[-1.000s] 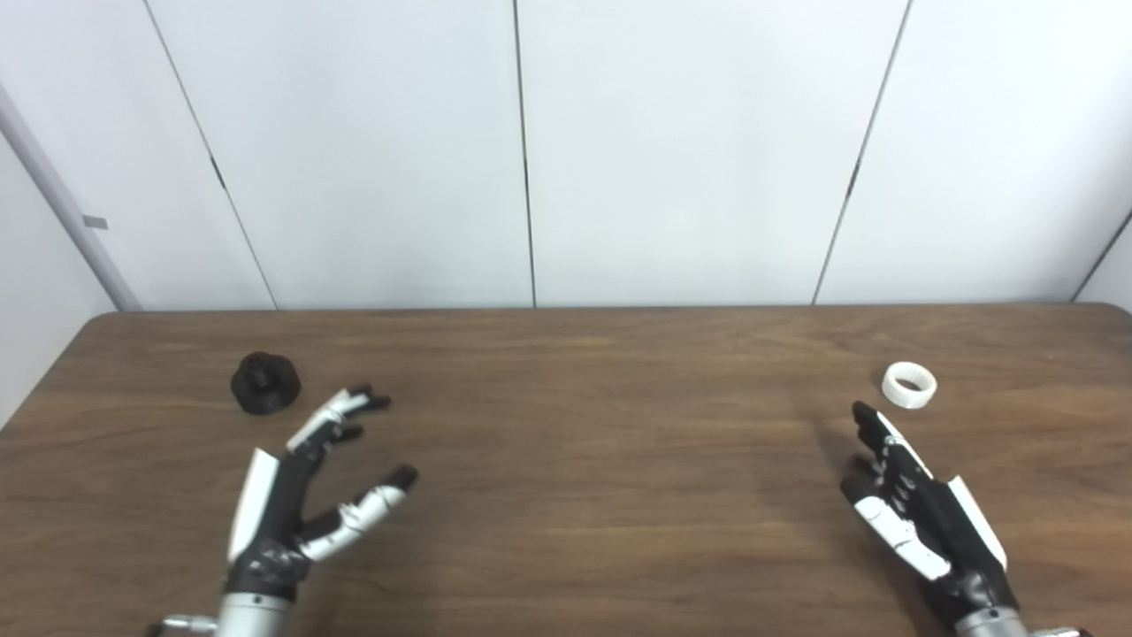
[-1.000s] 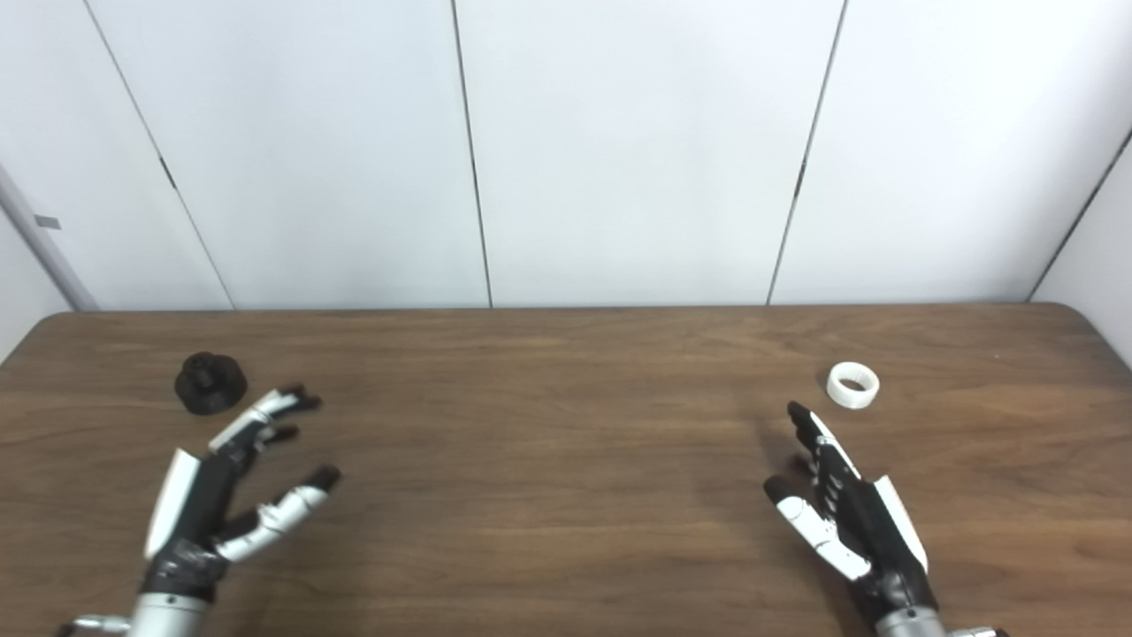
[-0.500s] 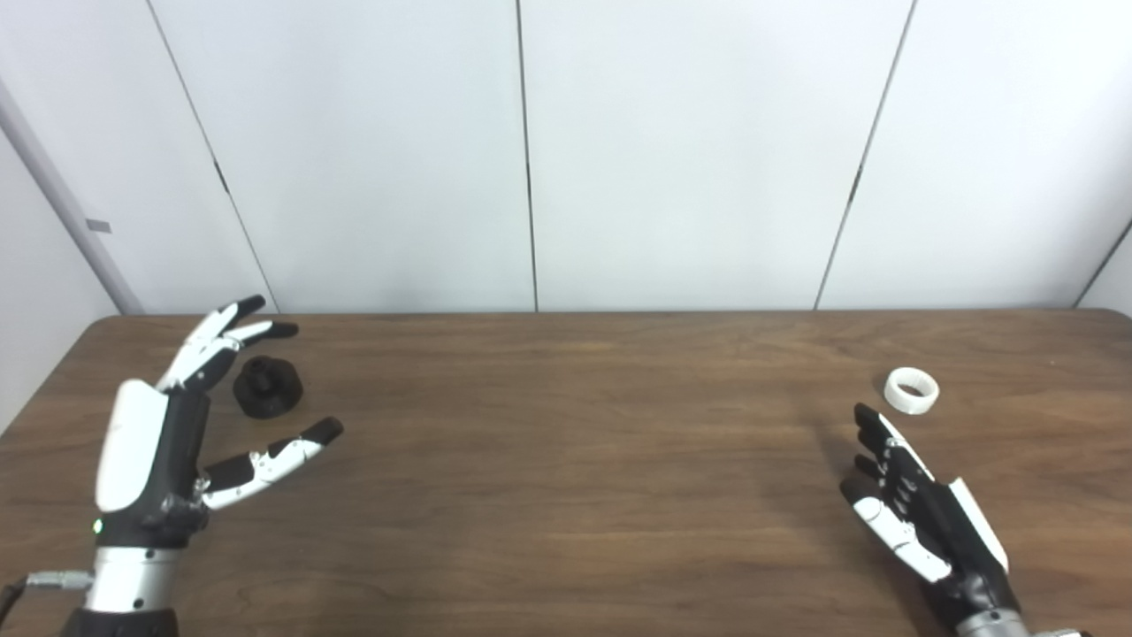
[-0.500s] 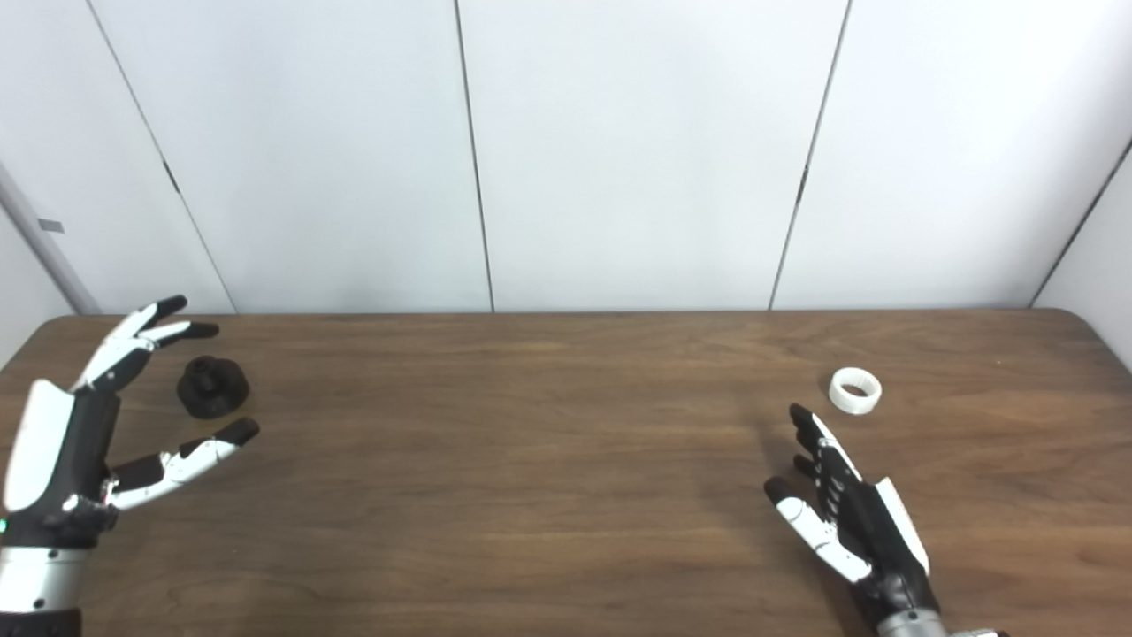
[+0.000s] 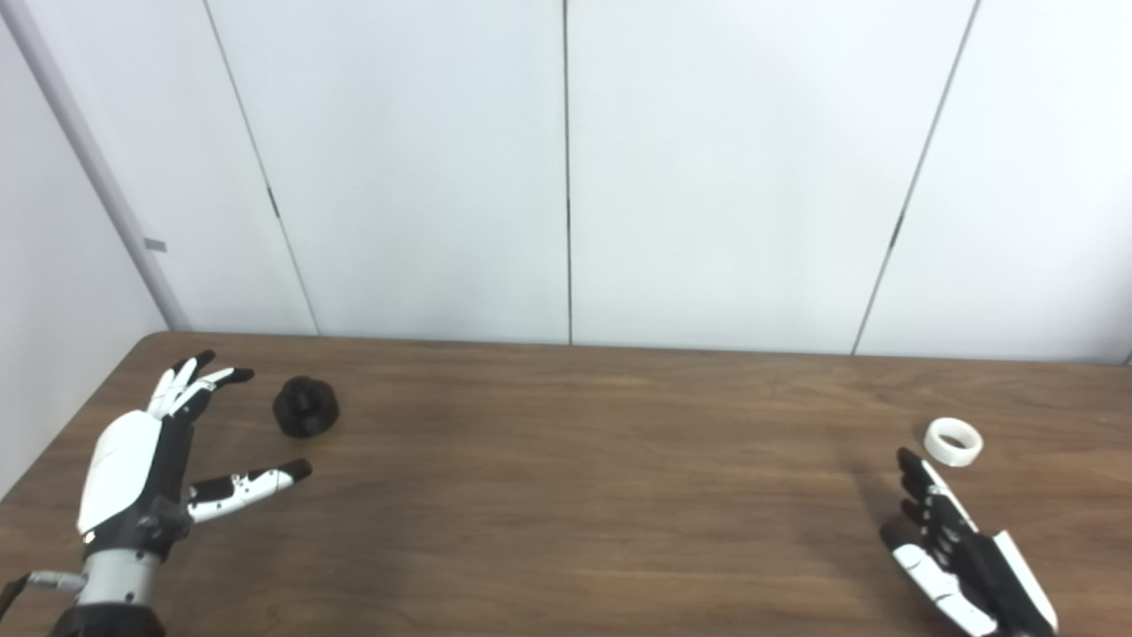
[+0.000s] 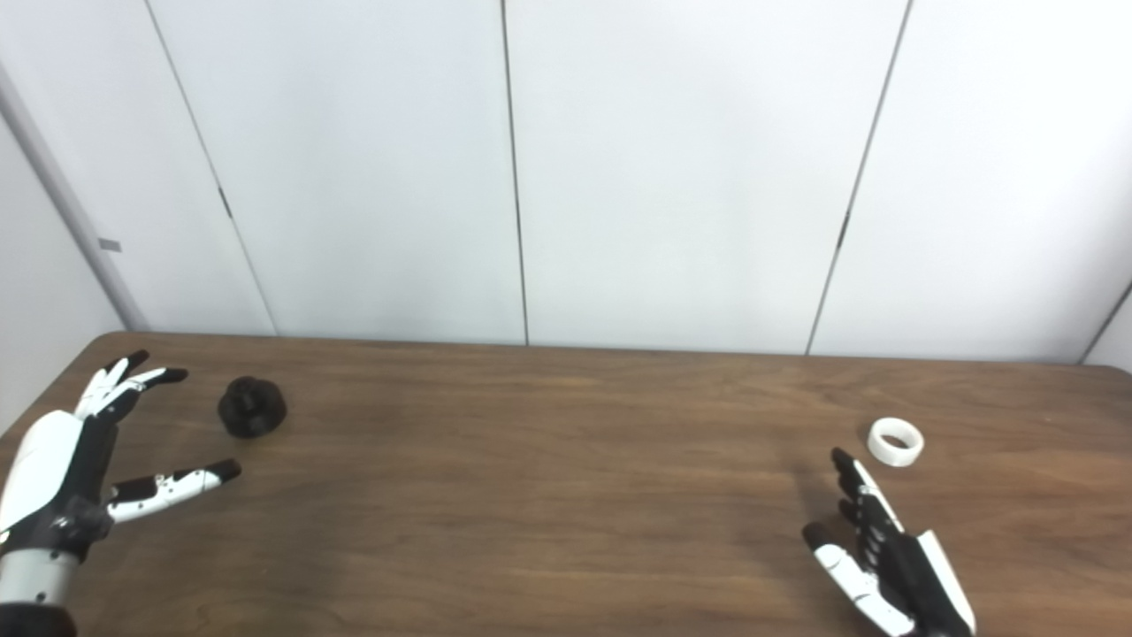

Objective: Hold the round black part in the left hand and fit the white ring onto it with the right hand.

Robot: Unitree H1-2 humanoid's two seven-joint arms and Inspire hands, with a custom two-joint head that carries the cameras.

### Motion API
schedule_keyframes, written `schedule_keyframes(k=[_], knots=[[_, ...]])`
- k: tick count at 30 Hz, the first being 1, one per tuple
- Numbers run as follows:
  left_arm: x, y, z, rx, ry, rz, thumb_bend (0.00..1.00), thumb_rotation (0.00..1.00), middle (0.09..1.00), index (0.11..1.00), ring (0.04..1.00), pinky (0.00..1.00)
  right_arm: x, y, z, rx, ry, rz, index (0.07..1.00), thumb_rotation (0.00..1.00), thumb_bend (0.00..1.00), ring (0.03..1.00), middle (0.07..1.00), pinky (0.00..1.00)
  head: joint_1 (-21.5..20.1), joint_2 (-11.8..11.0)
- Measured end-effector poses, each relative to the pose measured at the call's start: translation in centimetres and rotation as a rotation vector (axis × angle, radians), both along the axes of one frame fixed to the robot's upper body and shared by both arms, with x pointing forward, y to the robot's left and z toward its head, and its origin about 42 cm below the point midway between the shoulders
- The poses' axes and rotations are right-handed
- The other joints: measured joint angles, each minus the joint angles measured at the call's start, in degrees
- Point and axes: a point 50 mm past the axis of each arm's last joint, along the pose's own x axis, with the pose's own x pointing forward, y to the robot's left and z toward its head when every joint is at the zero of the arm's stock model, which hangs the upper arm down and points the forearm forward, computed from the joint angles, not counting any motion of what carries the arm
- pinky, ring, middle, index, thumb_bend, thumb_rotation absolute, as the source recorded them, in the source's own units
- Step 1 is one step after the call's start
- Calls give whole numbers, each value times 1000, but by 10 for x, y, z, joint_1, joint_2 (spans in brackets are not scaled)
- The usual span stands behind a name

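Left hand (image 5: 141, 469) spread wide, empty, beside round black part (image 5: 305, 407).

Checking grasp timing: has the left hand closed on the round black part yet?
No, the left hand is open beside the round black part, which sits on the table untouched by its fingers.

Twin head views over table (image 5: 566, 495)

Brightness: bright, even, diffuse light over the whole scene.
Source: seemingly overhead; no lamp is visible.
Shadows: soft and faint, a dim patch on the table (image 5: 619, 495) left of the right hand (image 5: 959, 553).
Glare: mild washout on the white wall panels (image 5: 725, 168).
Focus: slightly soft throughout.
Distortion: wall seams splay outward toward the edges.
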Motion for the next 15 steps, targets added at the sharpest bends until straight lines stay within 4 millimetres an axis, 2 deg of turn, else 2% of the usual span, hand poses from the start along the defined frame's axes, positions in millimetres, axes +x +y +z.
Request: schedule_keyframes(k=[4, 11, 15], knots=[[6, 9, 1, -3, 37, 30, 1000, 409, 1000, 897, 1000, 999, 0, -3, 0, 9, 2, -4, 981, 570, 353, 1000, 998, 1000, 13, -4], [22, 18, -24, -67, 144, 64, 1000, 440, 1000, 948, 1000, 1000, -1, -9, 0, 32, 7, 0, 979, 566, 346, 1000, 1000, 1000, 59, -13], [28, 18, -26, -85, 155, 76, 1000, 465, 1000, 987, 1000, 1000, 0, -16, 0, 32, 16, -4, 985, 581, 320, 1000, 1000, 1000, 85, -16]])
